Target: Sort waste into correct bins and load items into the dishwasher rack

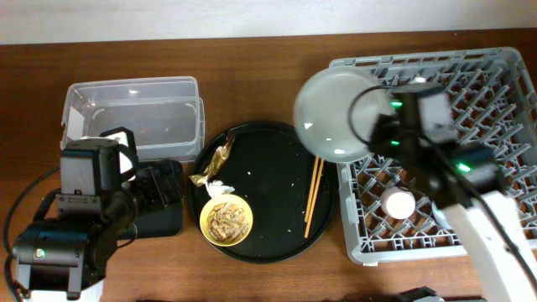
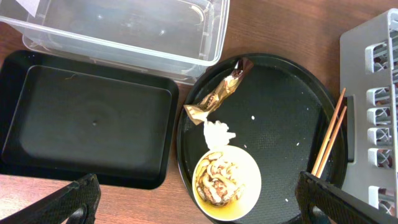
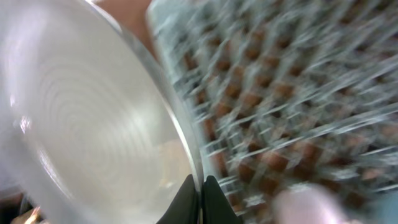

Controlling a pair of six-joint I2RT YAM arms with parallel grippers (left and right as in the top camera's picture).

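My right gripper [image 3: 200, 186] is shut on the rim of the pale round plate [image 1: 336, 114], holding it tilted above the left edge of the grey dishwasher rack [image 1: 503, 75]. A small pink cup [image 1: 398, 203] sits in the rack. My left gripper [image 2: 199, 199] is open and empty above the yellow bowl [image 2: 245, 163] holding brownish food scraps [image 2: 216, 180]. The gold foil wrapper [image 2: 217, 94] and white tissue [image 2: 217, 132] lie on the round black tray [image 1: 277, 159] with the wooden chopsticks [image 1: 314, 195]. The clear tub [image 1: 134, 113] and shallow black tray [image 2: 87, 118] are at the left. The blue cup is partly in view.
The round black tray lies between the bins and the rack. The left arm's body [image 1: 75, 218] covers part of the shallow black tray in the overhead view. The table's front edge is close below the yellow bowl.
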